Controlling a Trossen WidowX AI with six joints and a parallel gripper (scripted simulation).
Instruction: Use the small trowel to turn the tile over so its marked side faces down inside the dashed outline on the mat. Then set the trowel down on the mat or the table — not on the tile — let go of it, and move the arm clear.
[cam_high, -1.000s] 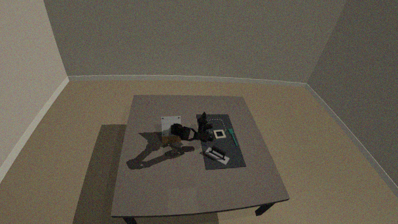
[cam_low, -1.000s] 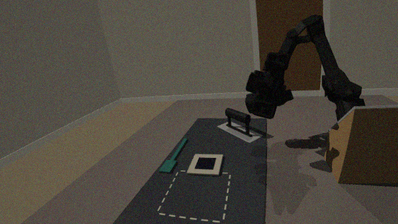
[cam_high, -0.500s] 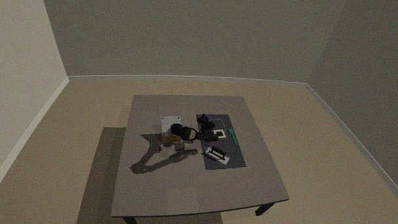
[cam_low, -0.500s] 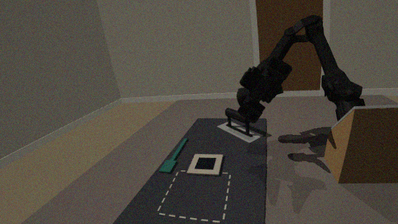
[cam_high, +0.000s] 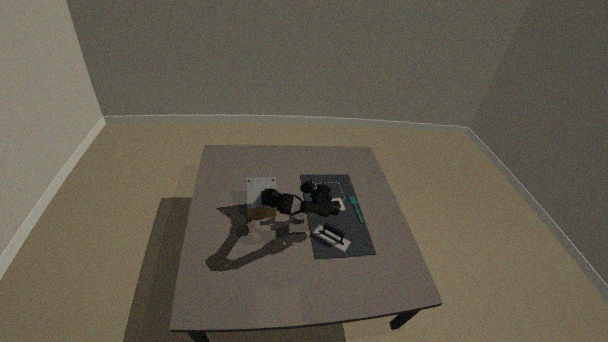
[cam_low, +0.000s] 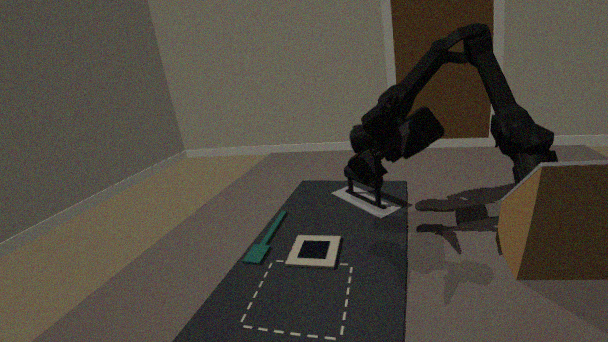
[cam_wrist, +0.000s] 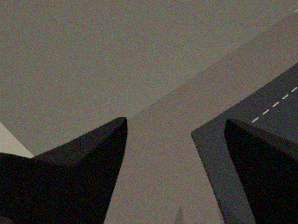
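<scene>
Float with black handle lies on the mat, nearest to the near table edge in the top view. Farther, green trowel rests at the mat's right border; its long axis leans along the right table edge, blade toward the far edge. It is well apart from the gripper, on the right-edge side. Gripper's fingers stand apart, with nothing between. Tile lies between arm and trowel.

tile flat on mat, dk-sq. up
</scene>
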